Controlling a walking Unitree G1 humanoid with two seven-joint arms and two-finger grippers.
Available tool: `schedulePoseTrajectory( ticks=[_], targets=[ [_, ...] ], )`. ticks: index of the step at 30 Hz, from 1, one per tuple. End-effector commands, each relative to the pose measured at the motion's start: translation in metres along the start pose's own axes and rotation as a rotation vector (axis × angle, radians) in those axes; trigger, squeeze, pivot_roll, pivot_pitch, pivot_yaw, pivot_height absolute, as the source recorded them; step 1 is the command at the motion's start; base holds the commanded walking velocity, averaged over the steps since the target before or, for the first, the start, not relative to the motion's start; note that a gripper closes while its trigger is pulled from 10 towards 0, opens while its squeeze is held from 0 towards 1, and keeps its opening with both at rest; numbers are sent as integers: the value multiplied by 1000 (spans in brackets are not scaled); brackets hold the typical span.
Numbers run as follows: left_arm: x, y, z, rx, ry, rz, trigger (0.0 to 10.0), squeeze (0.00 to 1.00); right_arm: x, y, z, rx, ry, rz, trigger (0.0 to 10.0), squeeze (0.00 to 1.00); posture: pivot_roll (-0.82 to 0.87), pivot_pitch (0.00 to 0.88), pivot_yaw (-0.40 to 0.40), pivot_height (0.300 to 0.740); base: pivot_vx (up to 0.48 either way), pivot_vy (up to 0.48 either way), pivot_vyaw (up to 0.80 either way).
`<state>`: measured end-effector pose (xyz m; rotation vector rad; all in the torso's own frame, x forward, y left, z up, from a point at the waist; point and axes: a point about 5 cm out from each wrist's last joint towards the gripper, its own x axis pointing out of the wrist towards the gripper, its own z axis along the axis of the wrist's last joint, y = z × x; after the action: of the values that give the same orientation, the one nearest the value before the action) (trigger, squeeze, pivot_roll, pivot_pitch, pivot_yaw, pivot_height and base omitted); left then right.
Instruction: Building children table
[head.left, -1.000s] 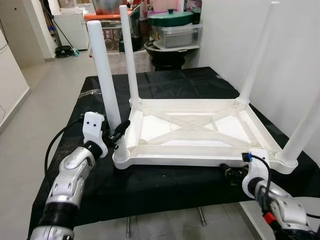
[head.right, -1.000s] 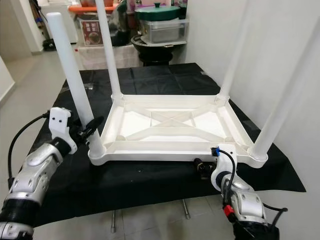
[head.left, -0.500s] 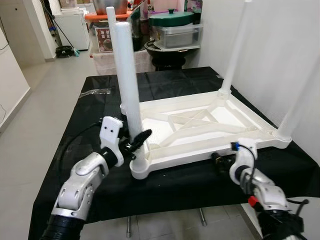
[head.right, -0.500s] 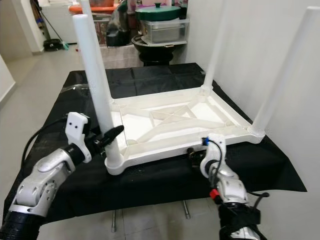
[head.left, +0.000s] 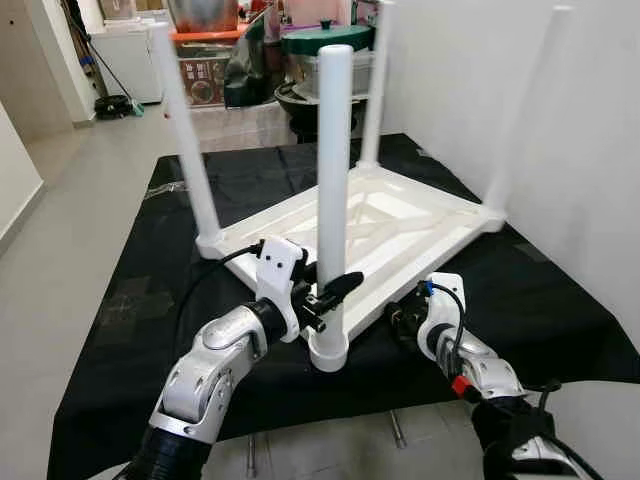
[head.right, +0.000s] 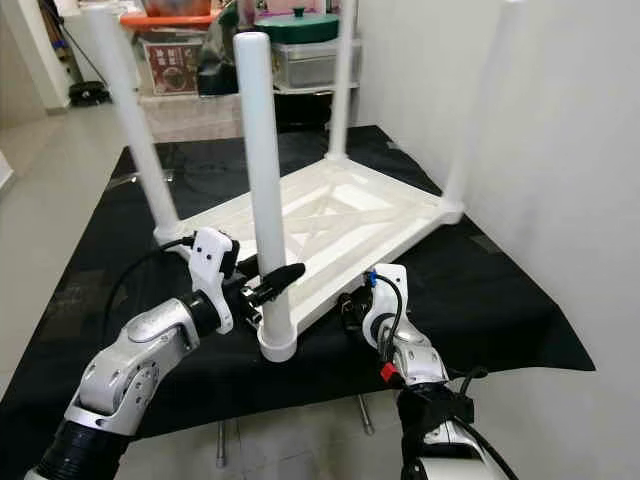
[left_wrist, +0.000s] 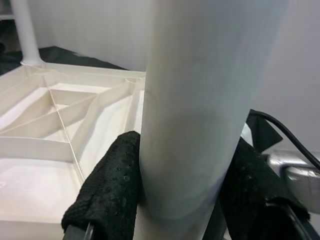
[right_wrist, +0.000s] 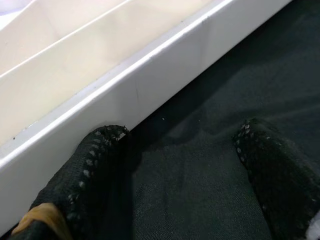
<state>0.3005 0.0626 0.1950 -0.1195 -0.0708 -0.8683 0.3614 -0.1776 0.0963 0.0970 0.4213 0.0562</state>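
Left eye view: the children's table (head.left: 400, 225) lay upside down on a black cloth (head.left: 140, 300) over a low stand, its four white legs pointing up. The left gripper (head.left: 325, 297) clasped the nearest leg (head.left: 333, 180) low down, just above its socket; in the left wrist view one black finger (left_wrist: 107, 185) pressed each side of the tube, so the jaws pinched the leg. The right gripper (head.left: 402, 322) sat at the table's front rim (right_wrist: 150, 85), jaws spread; one finger (right_wrist: 95, 160) touched the rim's outer wall while the other stayed apart from it above the cloth.

The step in hand appeared to be turning or steadying the inverted table by one leg. To do it well, the grip would best stay low, near the socket, where the tube gives least leverage against its joint. Force should be applied along the cloth rather than across the leg's top. The right gripper should brace the rim so that the corner pivots rather than skids. The black cloth could bunch under a sliding corner.

The table was plain white plastic. Its underside showed a raised rim and diagonal ribs crossing at the centre. The legs were smooth round tubes, each seated in a rounded corner socket, and all four stood upright.
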Motion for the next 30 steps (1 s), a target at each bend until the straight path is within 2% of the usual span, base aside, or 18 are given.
schedulePoseTrajectory(
  ticks=[1, 2, 9, 11, 15, 18, 20, 21, 22, 23, 24, 26, 28, 29, 30],
  targets=[
    [19, -49, 2, -130, -44, -298, 10000, 0, 5, 25, 9, 16, -30, 85, 10000, 0, 26, 0, 10, 740, 0, 0, 0],
    [25, -53, 2, -123, -37, -312, 10000, 0, 7, 22, 13, 24, -44, 67, 10000, 0, 16, 0, 18, 740, 0, 0, 0],
    [32, -48, 4, -101, -46, -269, 10000, 0, 7, 13, 14, 33, -58, 30, 10000, 0, 11, 0, 23, 740, 0, 0, 0],
    [36, -32, 8, -96, -77, -140, 10000, 0, 4, -3, 11, 54, -69, -19, 10000, 0, 11, 0, 24, 740, 0, 0, 0],
    [36, -25, 9, -96, -86, -81, 10000, 0, 3, -8, 6, 55, -65, -33, 10000, 0, 7, 0, 27, 740, 0, 0, 0],
    [37, -21, 2, -71, -71, -12, 10000, 0, -1, -18, 0, 20, -60, -75, 10000, 0, 0, 0, 25, 740, 0, 0, 0],
    [36, -16, 2, -61, -80, 30, 10000, 0, -6, -36, 5, -6, -97, -160, 10000, 0, -1, 0, 24, 740, 0, 0, 0],
    [36, -16, 2, -61, -80, 30, 10000, 0, -6, -36, 5, -6, -97, -160, 10000, 0, -1, 0, 24, 740, 0, 0, 0],
    [35, -15, 2, -59, -83, 43, 10000, 0, -9, -45, 9, -11, -121, -211, 10000, 0, -1, 0, 24, 740, 0, 0, 0],
    [30, -9, 0, -54, -85, 71, 10000, 0, -21, -71, 23, -17, -210, -338, 10000, 0, -9, 0, 24, 740, 0, 0, 0],
    [30, -9, 0, -54, -85, 71, 10000, 0, -21, -71, 23, -17, -210, -338, 10000, 0, -9, 0, 24, 740, 0, 0, 0],
    [26, -5, -3, -49, -84, 84, 10000, 0, -31, -84, 36, 3, -286, -378, 10000, 0, -9, 0, 25, 740, 0, 0, 0],
    [24, -3, -4, -40, -81, 93, 10000, 0, -36, -85, 43, -8, -323, -364, 10000, 0, -12, 0, 26, 740, 0, 0, 0],
    [21, 0, -6, -36, -81, 104, 10000, 545, -43, -85, 54, -42, -380, -344, 10000, 0, -18, 0, 31, 740, 0, 0, 0],
    [19, 2, -7, -32, -83, 113, 10000, 620, -49, -84, 61, -71, -422, -325, 10000, 0, -18, 0, 31, 740, 0, 0, 0]
  ],
)
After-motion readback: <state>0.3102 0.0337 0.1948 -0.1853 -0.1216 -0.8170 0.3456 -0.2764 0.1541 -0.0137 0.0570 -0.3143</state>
